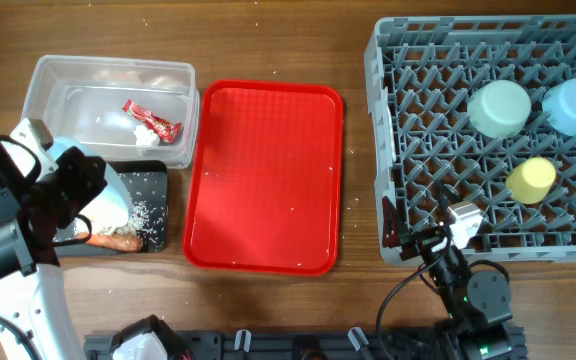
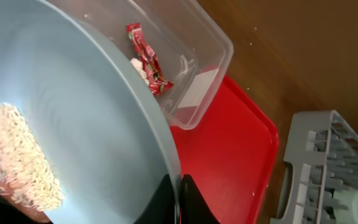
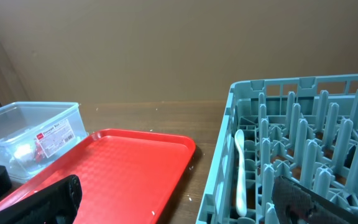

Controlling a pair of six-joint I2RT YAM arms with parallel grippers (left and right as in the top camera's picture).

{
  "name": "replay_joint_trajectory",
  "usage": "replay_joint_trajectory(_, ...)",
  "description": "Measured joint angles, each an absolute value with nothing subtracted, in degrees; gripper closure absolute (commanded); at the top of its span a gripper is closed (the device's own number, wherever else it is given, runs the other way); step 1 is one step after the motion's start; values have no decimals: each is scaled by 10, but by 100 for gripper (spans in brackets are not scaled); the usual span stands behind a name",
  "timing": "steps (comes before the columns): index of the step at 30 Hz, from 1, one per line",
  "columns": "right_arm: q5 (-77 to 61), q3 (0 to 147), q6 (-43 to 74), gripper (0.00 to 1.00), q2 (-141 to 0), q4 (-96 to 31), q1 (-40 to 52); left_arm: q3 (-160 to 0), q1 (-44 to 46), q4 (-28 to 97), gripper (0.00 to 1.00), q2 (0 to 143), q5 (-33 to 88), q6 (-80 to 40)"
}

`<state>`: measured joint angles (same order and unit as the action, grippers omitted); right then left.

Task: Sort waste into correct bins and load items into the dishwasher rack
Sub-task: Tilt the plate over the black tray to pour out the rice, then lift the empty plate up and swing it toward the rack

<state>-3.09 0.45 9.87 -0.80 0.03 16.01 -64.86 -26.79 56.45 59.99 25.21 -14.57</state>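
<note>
My left gripper (image 1: 73,190) is shut on the rim of the pale blue plate (image 1: 110,203), holding it tilted over the black tray (image 1: 152,185). Beige scraps (image 2: 14,155) cling to the plate (image 2: 86,124), and the fingers (image 2: 178,200) pinch its edge. More scraps (image 1: 146,210) and the orange carrot piece (image 1: 118,240) lie in the black tray. The clear tub (image 1: 108,70) holds the red wrapper (image 1: 151,118) and the white tissue (image 1: 146,136). The rack (image 1: 388,150) holds the green bowl (image 1: 498,107), blue bowl (image 1: 575,105), yellow cup (image 1: 531,180) and white spoon (image 3: 240,171). My right gripper (image 1: 438,240) is open and empty at the rack's front left corner.
The red serving tray (image 1: 263,180) lies between the bins and the rack, with a few crumbs on it. A strip of bare wood separates its right edge from the rack. The rack's upright pegs (image 3: 291,124) stand close to my right gripper's fingers (image 3: 179,205).
</note>
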Motion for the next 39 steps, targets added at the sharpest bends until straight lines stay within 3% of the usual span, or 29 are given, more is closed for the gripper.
replay_joint_trajectory(6, -31, 4, 99, 0, -8, 0, 160, -647, -268, 549, 96, 600, 269, -135)
replay_joint_trajectory(15, -31, 4, 99, 1, -8, 0, 160, -516, -269, 471, 96, 600, 300, -136)
replay_joint_trajectory(23, -31, 4, 99, 0, -8, 0, 160, -516, -281, 439, 96, 522, 320, -136)
replay_joint_trajectory(28, -31, 4, 99, 0, -8, 0, 160, -480, -343, 401, 96, 507, 391, -135)
replay_joint_trajectory(34, -31, 4, 99, 0, -8, 0, 160, -442, -488, 359, 96, 515, 549, -128)
replay_joint_trajectory(39, -31, 4, 99, 0, -8, 0, 160, -442, -508, 375, 96, 527, 584, -101)
